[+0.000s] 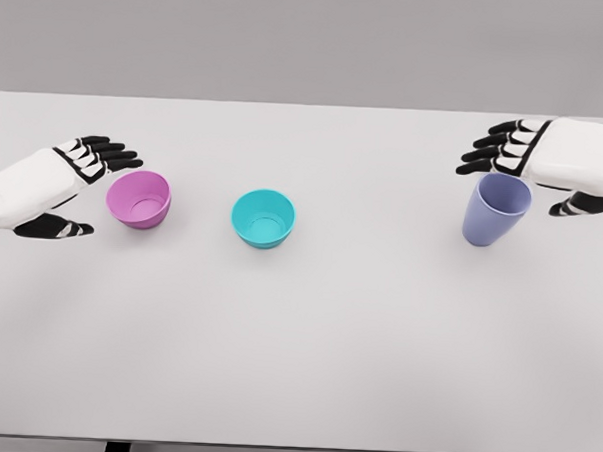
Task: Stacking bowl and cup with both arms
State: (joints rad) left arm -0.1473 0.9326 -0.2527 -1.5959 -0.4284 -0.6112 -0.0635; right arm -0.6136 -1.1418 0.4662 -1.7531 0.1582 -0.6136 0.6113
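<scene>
A pink bowl (140,199) stands upright on the white table (297,336) at the left. My left hand (78,188) sits just left of it, fingers spread behind the rim and thumb low in front, holding nothing. A teal bowl (263,217) stands alone near the middle. At the right a lavender cup (494,208) stands upright. My right hand (529,166) hovers at the cup's upper right, fingers extended over the rim's far side and thumb to the right, not closed on it.
The table's far edge runs just behind both hands.
</scene>
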